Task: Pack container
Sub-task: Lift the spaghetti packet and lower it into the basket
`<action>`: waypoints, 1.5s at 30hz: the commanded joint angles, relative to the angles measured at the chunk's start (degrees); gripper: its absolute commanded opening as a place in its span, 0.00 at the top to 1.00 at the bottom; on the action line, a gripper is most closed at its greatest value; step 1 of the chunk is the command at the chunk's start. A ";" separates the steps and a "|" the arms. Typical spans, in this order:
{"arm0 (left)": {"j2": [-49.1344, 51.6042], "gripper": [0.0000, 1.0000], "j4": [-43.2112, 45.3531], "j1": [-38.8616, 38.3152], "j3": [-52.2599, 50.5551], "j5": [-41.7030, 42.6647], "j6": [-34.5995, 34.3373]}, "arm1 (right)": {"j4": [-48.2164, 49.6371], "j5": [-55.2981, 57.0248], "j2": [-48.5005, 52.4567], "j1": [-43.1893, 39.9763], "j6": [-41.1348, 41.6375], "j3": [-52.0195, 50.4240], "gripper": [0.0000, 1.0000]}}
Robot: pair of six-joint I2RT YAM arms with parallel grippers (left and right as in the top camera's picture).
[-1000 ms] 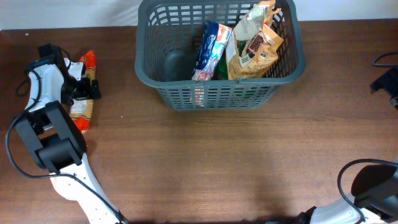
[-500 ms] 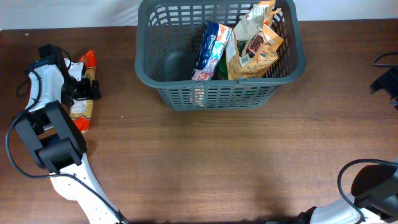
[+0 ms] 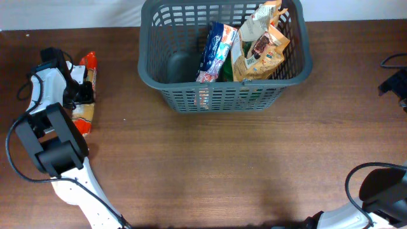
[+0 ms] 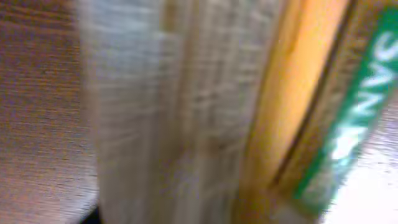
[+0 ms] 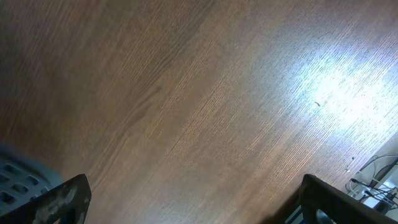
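The left gripper (image 3: 81, 91) meets the snack packet (image 3: 84, 116) — wrist view blurred, so its grip cannot be told. The right gripper (image 5: 193, 200) gapes wide; the container (image 3: 222, 87) is cropped above.

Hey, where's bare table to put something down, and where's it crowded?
Free: the wide table stretch in front of the basket, and the strip between basket and snack packet. Crowded: the basket's right half, full of bags, and the left gripper at that packet.

Matt, moulded dark grey lattice plastic basket (image 3: 222, 95); smooth brown wood-grain counter (image 3: 222, 165) with soft sheen; glossy long orange film snack packet (image 3: 84, 114).
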 commanded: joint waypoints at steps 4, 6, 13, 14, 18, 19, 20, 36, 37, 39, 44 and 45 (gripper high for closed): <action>0.68 0.98 1.18 0.33 -1.29 1.05 -7.58 | 0.02 0.11 -0.85 -0.33 0.52 -0.11 0.01; 0.61 0.98 0.37 0.31 -0.52 3.10 -8.37 | 0.02 0.11 -0.85 -0.33 0.52 -0.11 0.01; -3.56 0.98 -5.31 0.31 8.61 15.80 -8.37 | 0.02 0.11 -0.85 -0.33 0.52 -0.11 0.01; -4.46 0.98 -5.62 0.31 9.75 16.92 -8.37 | 0.02 0.11 -0.85 -0.33 0.52 -0.11 0.01; -11.17 0.98 -6.47 0.28 16.00 23.85 -8.35 | 0.02 0.11 -0.85 -0.33 0.52 -0.11 0.01; -13.09 0.98 -6.45 0.28 17.33 25.62 -8.37 | 0.02 0.11 -0.85 -0.33 0.52 -0.11 0.01; -15.85 0.98 -6.40 0.28 19.10 28.06 -8.37 | 0.02 0.11 -0.85 -0.33 0.52 -0.11 0.01; -44.30 0.98 -0.68 -24.33 26.23 41.11 -8.33 | 0.02 0.11 -0.85 -0.33 0.52 -0.11 0.01; -44.09 0.98 -0.26 -27.65 26.21 39.93 -8.28 | 0.02 0.11 -0.85 -0.33 0.52 -0.11 0.01; -42.69 0.98 -0.31 -32.72 26.18 34.71 -8.31 | 0.02 0.11 -0.85 -0.33 0.52 -0.11 0.01; -37.62 0.98 0.15 -38.71 26.05 26.14 -8.31 | 0.02 0.11 -0.85 -0.33 0.52 -0.11 0.01; -35.80 0.98 0.76 -39.21 26.05 25.99 -8.31 | 0.02 0.11 -0.85 -0.33 0.52 -0.11 0.01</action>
